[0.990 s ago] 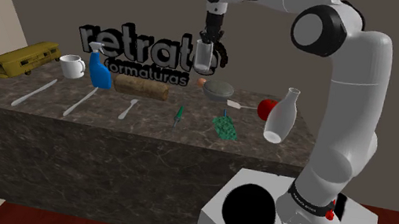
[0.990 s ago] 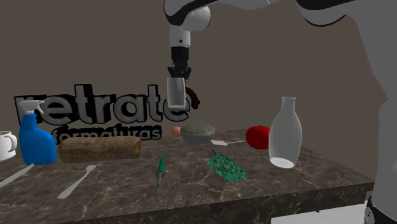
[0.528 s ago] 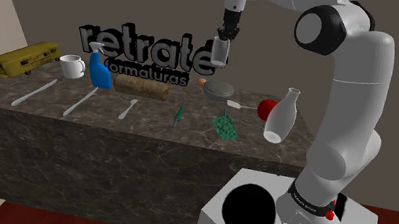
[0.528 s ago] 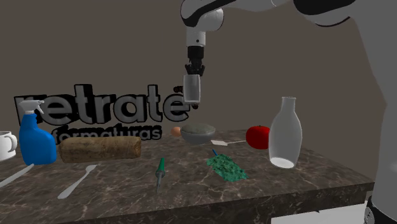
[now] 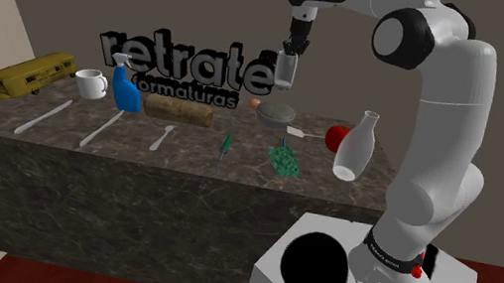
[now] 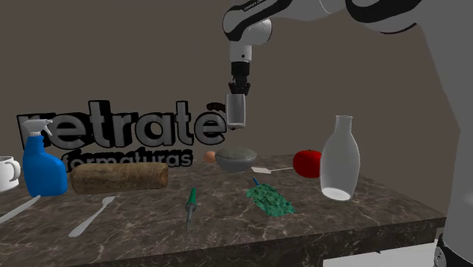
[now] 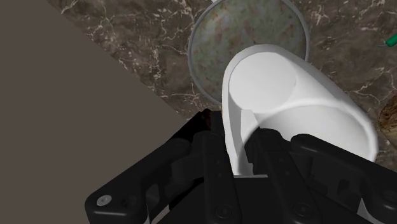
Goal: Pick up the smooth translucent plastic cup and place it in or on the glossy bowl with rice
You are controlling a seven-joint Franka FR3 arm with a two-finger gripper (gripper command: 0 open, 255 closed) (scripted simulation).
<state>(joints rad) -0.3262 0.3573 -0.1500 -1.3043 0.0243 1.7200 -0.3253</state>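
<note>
— Where is the cup?
— We see the whitish cup (image 6: 237,110) upright in the air, above the grey bowl (image 6: 227,162), apart from it. The bowl sits toward the far edge of the marble tabletop (image 6: 341,216).
— And the claw?
— The black claw (image 6: 238,91) points straight down, its fingers (image 7: 213,159) pinching the cup's wall at the rim.
— What is near the bowl?
— Toward the second exterior view's right we see a red fruit (image 6: 307,162) and a pale bottle (image 6: 338,163).

In the second exterior view, a blue spray bottle (image 6: 42,171) stands at left beside a brown loaf (image 6: 120,177); a white bottle (image 6: 339,163) and red fruit (image 6: 307,162) sit at right.
</note>
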